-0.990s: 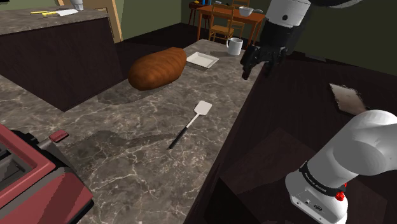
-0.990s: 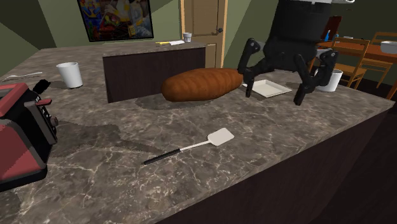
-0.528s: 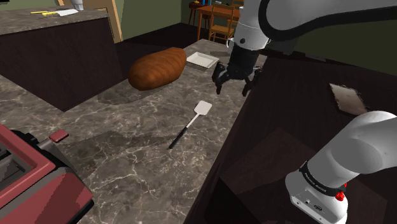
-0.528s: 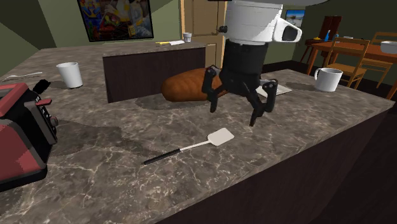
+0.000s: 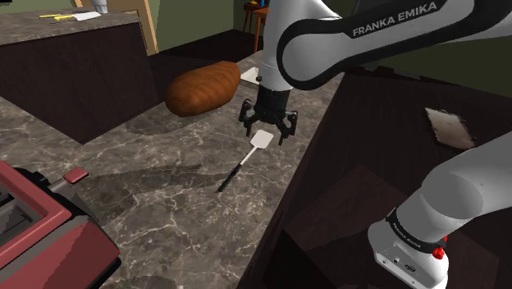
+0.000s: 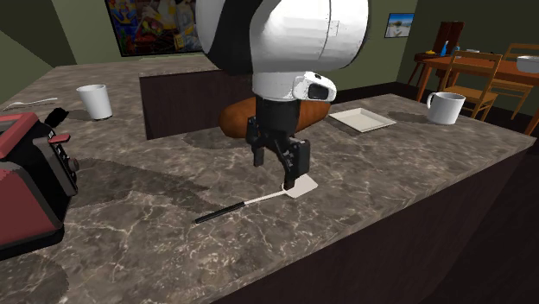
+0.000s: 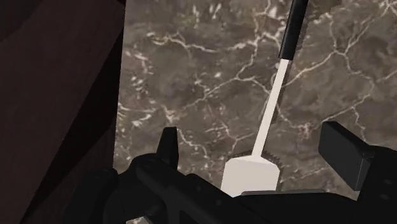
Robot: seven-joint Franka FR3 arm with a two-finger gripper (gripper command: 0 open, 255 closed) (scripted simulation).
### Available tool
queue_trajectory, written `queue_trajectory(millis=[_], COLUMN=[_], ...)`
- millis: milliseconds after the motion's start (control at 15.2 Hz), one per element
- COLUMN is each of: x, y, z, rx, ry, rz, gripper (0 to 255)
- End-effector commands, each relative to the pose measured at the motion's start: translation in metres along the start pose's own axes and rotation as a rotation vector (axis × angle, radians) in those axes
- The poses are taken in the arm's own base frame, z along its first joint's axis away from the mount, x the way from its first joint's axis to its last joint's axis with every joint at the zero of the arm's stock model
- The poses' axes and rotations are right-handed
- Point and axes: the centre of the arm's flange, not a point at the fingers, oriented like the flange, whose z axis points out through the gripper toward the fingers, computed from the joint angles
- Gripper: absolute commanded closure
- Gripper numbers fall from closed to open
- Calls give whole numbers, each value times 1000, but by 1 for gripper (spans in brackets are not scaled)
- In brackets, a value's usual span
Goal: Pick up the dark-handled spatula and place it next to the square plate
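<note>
gripper (image 5: pixel 267 131) fingers spread wide, straddling the pale blade of the spatula (image 5: pixel 240 164). spatula lies flat on marble counter (image 5: pixel 156 176), dark handle toward 7 o'clock in shoulder view. square plate (image 6: pixel 361 118) lies well apart.

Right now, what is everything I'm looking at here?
counter: one, dark marbled, carries most things
spatula: one, white blade and dark handle, flat on the counter
loaf: one, brown, behind the spatula
plate: one, white and square, beside the loaf
mug: one, white, near the counter's far corner
cups: two, white, one on the raised ledge, one behind the toaster
toaster: one, red, at the counter's end
chairs: at least two, wooden, in the background
pictures: two, one large and colourful, one small, on the walls
arm: one, white
pincer: one, black, open, straddling the spatula's blade
</note>
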Motion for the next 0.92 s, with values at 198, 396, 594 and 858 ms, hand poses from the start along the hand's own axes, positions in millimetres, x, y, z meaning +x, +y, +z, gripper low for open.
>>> queue_trajectory(millis=[198,396,594,858], x=[4,4,4,4], y=[-46,-46,-46,-46], z=[43,59,75,83], rx=[-12,-12,-12,-12], ry=[-10,-10,-10,-10], rz=[223,223,223,223], gripper=[0,0,0,0])
